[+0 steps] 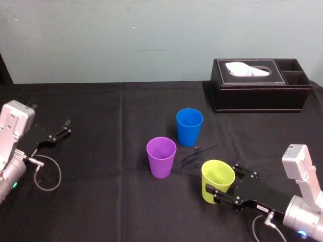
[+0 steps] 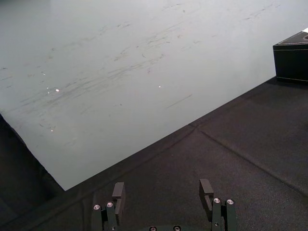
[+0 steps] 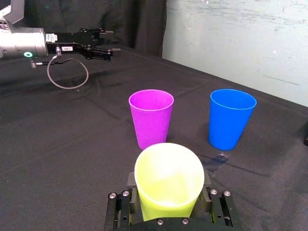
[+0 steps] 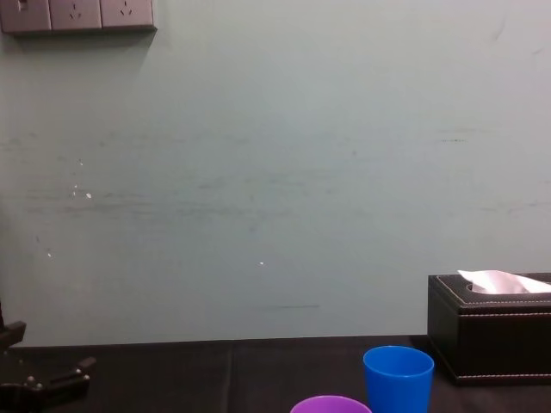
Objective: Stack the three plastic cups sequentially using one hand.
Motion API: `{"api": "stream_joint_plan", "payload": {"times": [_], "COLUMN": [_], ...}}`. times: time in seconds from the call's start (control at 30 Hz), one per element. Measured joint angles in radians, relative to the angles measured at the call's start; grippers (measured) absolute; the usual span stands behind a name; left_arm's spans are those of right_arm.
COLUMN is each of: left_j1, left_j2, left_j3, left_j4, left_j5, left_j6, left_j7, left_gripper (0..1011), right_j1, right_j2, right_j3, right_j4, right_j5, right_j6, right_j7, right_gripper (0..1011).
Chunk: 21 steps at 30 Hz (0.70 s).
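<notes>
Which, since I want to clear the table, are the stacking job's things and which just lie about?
Job: yellow-green cup, gripped by the right gripper; purple cup; blue cup.
Lying about: black tissue box at the far right; left gripper, open, parked at the left.

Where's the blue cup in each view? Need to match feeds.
Head view: blue cup, centre, behind the purple cup.
Left wrist view: tissue box corner beyond the open left gripper.
Right wrist view: blue cup, beyond the yellow-green cup in the right gripper.
Chest view: blue cup, bottom edge, right of centre.
Shared landmark: the tissue box, right of the cup.
</notes>
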State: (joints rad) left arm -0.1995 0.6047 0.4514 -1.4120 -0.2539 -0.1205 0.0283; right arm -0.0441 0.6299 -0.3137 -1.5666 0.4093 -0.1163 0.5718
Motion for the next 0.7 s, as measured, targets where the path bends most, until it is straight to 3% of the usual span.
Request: {"api": "stream_joint_plan", "payload": {"times": [0.5, 0.7], "left_j1": [0.0, 0.0], "left_j2": [0.0, 0.0], "left_j3": [0.0, 0.0], "left_j4": [0.0, 0.0], "left_j5": [0.0, 0.0], "left_j6": [0.0, 0.0], "left_j7": [0.0, 0.0], "left_gripper": [1010, 1010], "right_j1": [-0.001, -0.014], "right_j2": [0.001, 0.009], "right_j3": [0.001, 0.025], "right_j4": [-0.001, -0.051], "right_j5": [0.002, -0.001], "right_j6": [-0.001, 0.018], "right_j7": [0.001, -0.03], "right_gripper": [736, 736]}}
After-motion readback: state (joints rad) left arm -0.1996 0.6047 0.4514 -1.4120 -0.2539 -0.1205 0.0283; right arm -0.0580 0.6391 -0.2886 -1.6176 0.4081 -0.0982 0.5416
